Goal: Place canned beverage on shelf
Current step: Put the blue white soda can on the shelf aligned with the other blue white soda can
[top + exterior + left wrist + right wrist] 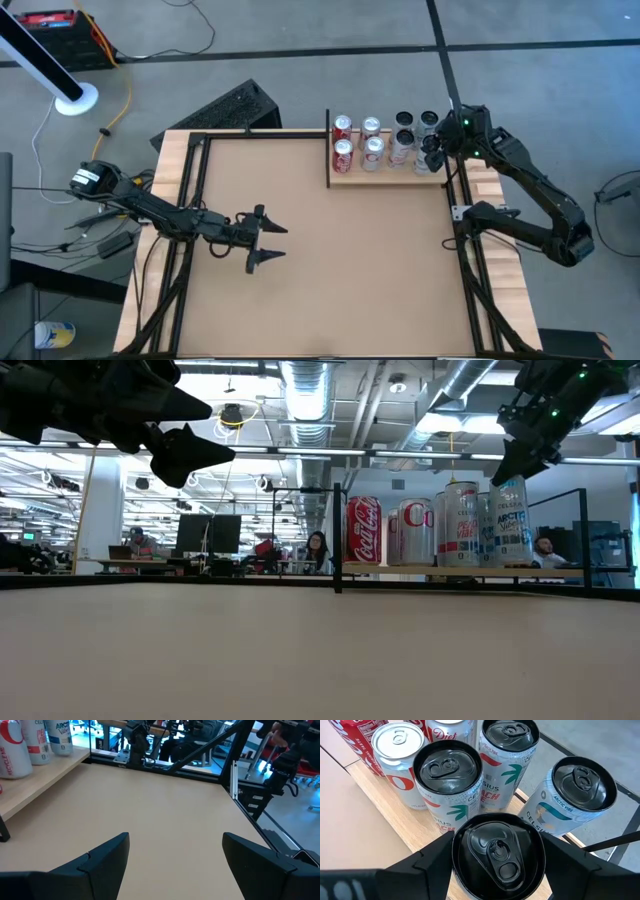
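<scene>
The pale wood shelf [385,177] lies at the table's far side, with its black upright bar [328,150] at its left end. Several cans stand on it: red ones [342,140], silver ones [372,138] and black-topped Celsius ones [404,132]. My right gripper [432,155] is over the shelf's right end, shut on a black-topped can [495,852]. My left gripper [280,242] hangs open and empty above the table's left middle. My right gripper pinches the can's upper wall [457,855], just under the rim, between its two fingers [430,860], one on either side. The fingers come from above, slanting down. The can is upright, and in the low view [510,520] its bottom seems to rest on the shelf plank [440,569].
Other cans crowd close around the held one: two Celsius cans [450,780] just beyond it and an Arctic Vibe can [580,795] beside it. A black frame rail [455,190] runs along the table's right edge, near the shelf's end. Bare brown tabletop [330,280] lies in front of the shelf.
</scene>
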Robot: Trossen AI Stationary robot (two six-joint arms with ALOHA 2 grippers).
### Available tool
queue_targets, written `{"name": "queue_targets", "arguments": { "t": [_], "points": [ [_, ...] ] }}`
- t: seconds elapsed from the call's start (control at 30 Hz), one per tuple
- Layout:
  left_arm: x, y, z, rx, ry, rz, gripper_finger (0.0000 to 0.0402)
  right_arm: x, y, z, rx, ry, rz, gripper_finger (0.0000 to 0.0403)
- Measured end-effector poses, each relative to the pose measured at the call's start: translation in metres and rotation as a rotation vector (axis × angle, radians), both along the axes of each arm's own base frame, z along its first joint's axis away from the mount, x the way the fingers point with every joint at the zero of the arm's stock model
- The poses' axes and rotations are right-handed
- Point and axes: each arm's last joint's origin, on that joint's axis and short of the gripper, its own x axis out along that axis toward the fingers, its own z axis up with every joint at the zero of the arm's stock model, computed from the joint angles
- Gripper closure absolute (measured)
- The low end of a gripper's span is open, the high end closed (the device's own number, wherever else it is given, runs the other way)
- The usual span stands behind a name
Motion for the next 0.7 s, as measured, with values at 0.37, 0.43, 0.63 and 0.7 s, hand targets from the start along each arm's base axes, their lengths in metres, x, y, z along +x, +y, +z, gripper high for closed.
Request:
{"name": "queue_targets", "arguments": {
  "t": [0.37, 0.43, 0.63, 0.7],
  "points": [
    [0.0, 0.0, 0.0, -0.006, 0.001, -0.001, 0.0098, 0.0041, -0.0011, -0.0041, -0.005, 0.073, 0.008, 0.0118],
    [0.0, 0.0, 0.0, -0.006, 0.001, -0.001, 0.0098, 0.005, -0.0014, -0.0045, -0.002, 0.072, 0.008, 0.0092],
    [0.0, 0.0, 0.0, -0.009, 0.001, -0.001, 0.0098, 0.0053, -0.0018, -0.0049, 0.002, 0.072, 0.007, 0.0015],
    [0.0, 0.0, -0.0001, -0.008, 0.001, -0.001, 0.0098, 0.0054, -0.0021, -0.0045, -0.002, 0.069, 0.006, 0.001]
  ]
}}
